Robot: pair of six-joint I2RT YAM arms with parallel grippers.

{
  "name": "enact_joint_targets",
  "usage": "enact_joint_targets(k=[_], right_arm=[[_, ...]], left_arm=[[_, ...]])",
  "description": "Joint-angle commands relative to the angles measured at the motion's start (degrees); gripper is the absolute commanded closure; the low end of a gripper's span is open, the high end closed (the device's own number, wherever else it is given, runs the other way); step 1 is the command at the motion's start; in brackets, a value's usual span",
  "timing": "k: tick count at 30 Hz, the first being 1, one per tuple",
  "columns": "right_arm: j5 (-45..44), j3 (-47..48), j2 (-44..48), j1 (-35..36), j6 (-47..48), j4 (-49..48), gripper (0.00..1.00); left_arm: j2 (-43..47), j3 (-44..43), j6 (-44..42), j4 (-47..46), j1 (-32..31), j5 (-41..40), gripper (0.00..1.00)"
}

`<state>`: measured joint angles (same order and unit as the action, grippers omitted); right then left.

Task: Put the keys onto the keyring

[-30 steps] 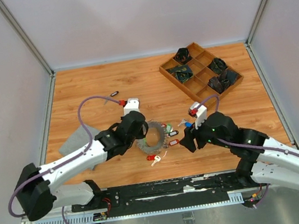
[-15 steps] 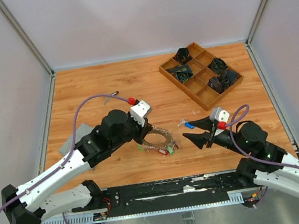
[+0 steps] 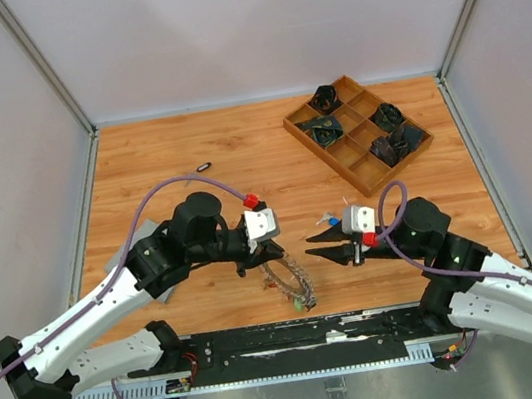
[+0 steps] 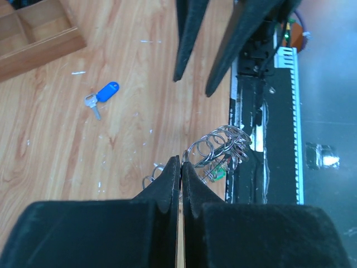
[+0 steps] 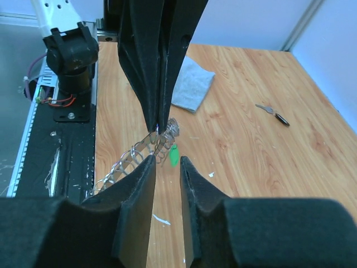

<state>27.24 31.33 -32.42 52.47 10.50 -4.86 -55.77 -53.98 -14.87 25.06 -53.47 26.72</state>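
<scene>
Left fingers [image 3: 272,250]: clenching tightly together, pinching the wire of the keyring [image 3: 290,279] at their very tips.
Keyring: hanging tilted from the left fingers, over the near edge of the table [image 3: 186,141]. Many small silver wire loops are crowding around it. Whether its lower end is touching the wood is not clear.
Green tag [image 5: 174,155]: dangling among the silver wire loops on the ring, just past the right fingertips in the right wrist view.
Right fingers [image 3: 320,248]: standing a little apart and gripping nothing. They are pointing straight at the left fingers, with their tips just beside the keyring. Whether they are touching it cannot be told.
Blue-tagged key [image 3: 328,219]: lying flat on the table just behind the right fingers, apart from the ring.
Black-tagged key [image 3: 204,166]: lying alone on the far left part of the table, well apart from both arms.
Wooden tray [image 3: 348,153]: sitting at the far right of the table, with dark items filling several of its compartments.
Grey cloth [image 3: 131,253]: lying on the table, partly hiding beneath the left arm.
</scene>
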Motion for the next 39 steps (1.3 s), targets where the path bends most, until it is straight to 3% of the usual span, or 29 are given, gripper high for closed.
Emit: enact_joint_targets(k=[1, 11, 31, 39], right_arm=[[6.01, 3.89, -3.59, 0.09, 1.57, -0.29, 0.76], [10.0, 5.87, -11.74, 1.91, -0.33, -2.92, 0.72], [7.37, 6.22, -14.75, 4.75, -0.61, -6.5, 0.74], [9.4, 6.9, -16.66, 5.4, -1.36, -6.76, 0.87]], left_arm=[[1.99, -2.6, -3.26, 0.76, -0.4, 6.2, 1.0], [3.89, -2.36, -3.5, 0.67, -0.4, 5.72, 1.0], [2.82, -2.76, -3.76, 0.88, -0.4, 7.25, 0.99], [2.81, -2.96, -3.76, 0.97, -0.4, 6.88, 0.99]])
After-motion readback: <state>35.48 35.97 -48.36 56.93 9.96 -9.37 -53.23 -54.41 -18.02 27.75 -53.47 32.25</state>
